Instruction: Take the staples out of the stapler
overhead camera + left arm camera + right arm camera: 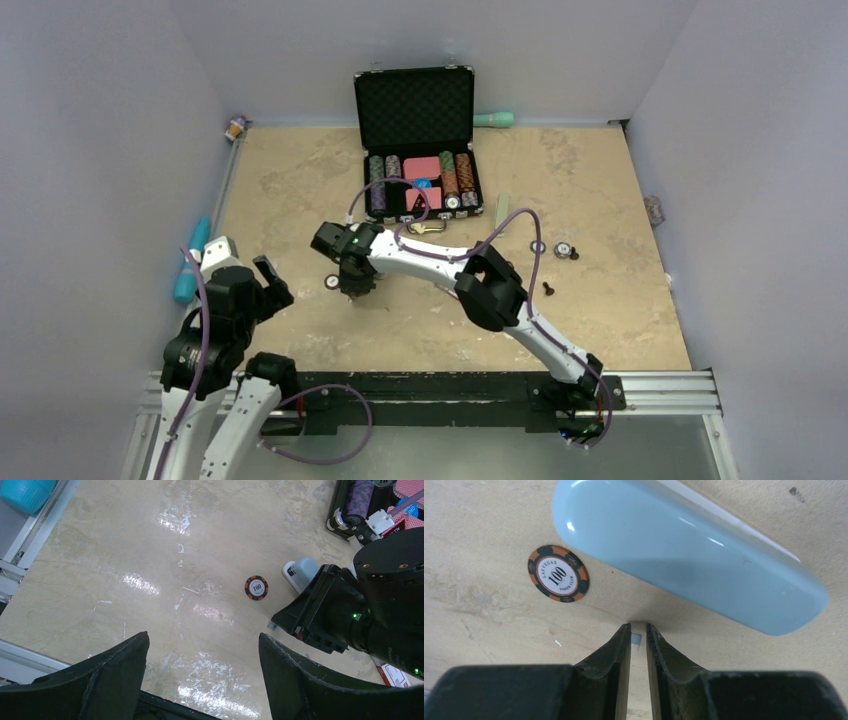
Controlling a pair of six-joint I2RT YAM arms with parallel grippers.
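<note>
The light-blue stapler lies on the table just beyond my right gripper; its end also shows in the left wrist view. The right jaws are nearly together, with a tiny silver-grey strip of staples not yet pinched between the tips, low over the table. The strip's end also pokes out under that gripper in the left wrist view. In the top view the right gripper hides the stapler. My left gripper is open and empty, to the left near the table's front.
An orange-and-black "100" poker chip lies left of the stapler. An open black case with chips and cards stands at the back. A red-and-white flat box lies under the right arm. Small parts lie to the right.
</note>
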